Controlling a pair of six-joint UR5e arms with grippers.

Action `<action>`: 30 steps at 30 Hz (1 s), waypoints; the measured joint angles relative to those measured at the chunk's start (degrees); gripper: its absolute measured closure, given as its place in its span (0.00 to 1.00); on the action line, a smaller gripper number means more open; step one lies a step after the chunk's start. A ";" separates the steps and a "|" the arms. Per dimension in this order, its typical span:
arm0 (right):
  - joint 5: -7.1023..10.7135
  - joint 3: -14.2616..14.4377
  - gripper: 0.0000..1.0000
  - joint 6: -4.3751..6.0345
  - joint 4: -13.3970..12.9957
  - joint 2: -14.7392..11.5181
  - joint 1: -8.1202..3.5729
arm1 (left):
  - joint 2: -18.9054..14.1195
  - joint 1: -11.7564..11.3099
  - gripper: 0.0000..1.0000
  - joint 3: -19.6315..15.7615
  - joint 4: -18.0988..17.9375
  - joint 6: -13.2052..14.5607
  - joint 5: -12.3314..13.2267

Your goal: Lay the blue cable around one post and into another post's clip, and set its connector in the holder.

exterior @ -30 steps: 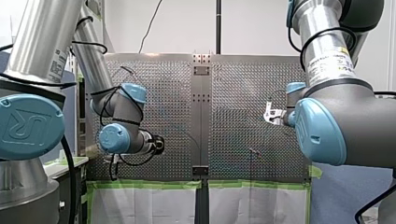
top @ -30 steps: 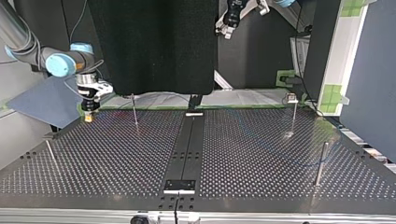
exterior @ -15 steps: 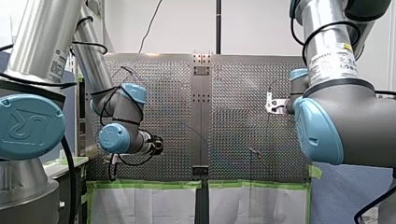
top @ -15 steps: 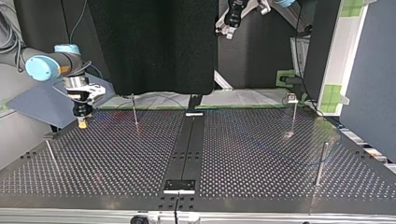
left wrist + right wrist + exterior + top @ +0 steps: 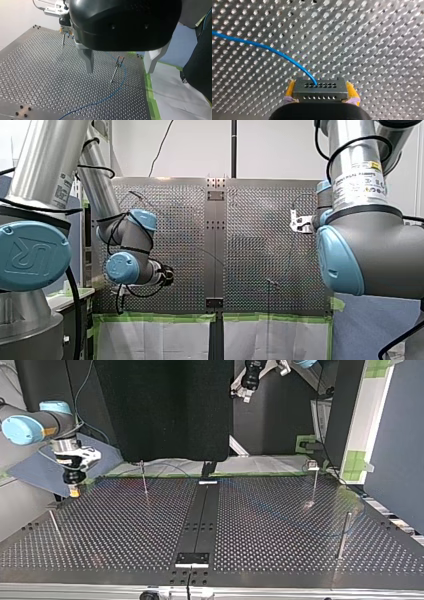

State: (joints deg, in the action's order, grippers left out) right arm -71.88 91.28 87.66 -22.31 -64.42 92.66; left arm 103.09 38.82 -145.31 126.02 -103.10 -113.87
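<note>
R jaws, yellow pads (image 5: 290, 88), clenched on the connector (image 5: 320, 89), held just over the surface (image 5: 280, 525) at approx. 10 o'clock in top view. The blue cable (image 5: 262, 46) exits the connector's face. L jaws released, fingers (image 5: 88, 60) apart, high at 12 o'clock. Beneath them the cable runs near a thin post (image 5: 116, 71).

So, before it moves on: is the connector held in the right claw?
Held: the connector sits clamped between the yellow pads of the right claw, the blue cable leaving its face.
</note>
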 joint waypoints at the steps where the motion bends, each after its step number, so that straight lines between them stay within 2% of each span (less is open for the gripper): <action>1: -0.01 0.01 1.00 -0.03 0.45 -0.02 -0.16 | 0.01 -0.07 0.00 -0.01 0.01 0.00 0.00; 5: -0.17 0.25 1.00 -0.11 1.64 -0.04 -0.99 | 0.01 -0.26 0.00 -0.01 0.02 0.01 0.01; 13: -0.28 0.43 1.00 -0.42 2.00 -0.32 -2.31 | 0.00 -0.54 0.00 -0.01 0.02 0.01 0.01; 18: -0.21 0.44 1.00 0.00 1.44 -1.63 -3.02 | 0.02 -0.70 0.00 -0.01 0.02 0.01 0.01; 22: 0.53 0.44 1.00 1.24 0.13 -2.32 -3.60 | 0.03 -0.75 0.00 0.01 0.02 0.01 0.01; 26: 2.12 0.43 1.00 3.24 -1.88 -2.47 -4.38 | 0.03 -0.82 0.00 0.01 0.02 0.01 0.01; 30: 2.93 0.43 1.00 5.25 -3.90 -2.45 -5.25 | 0.03 -0.89 0.00 0.01 0.02 0.01 0.01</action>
State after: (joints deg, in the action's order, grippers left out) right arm -68.95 91.71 92.91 -26.20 -66.88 87.40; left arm 103.12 37.93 -145.30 126.05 -103.09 -113.86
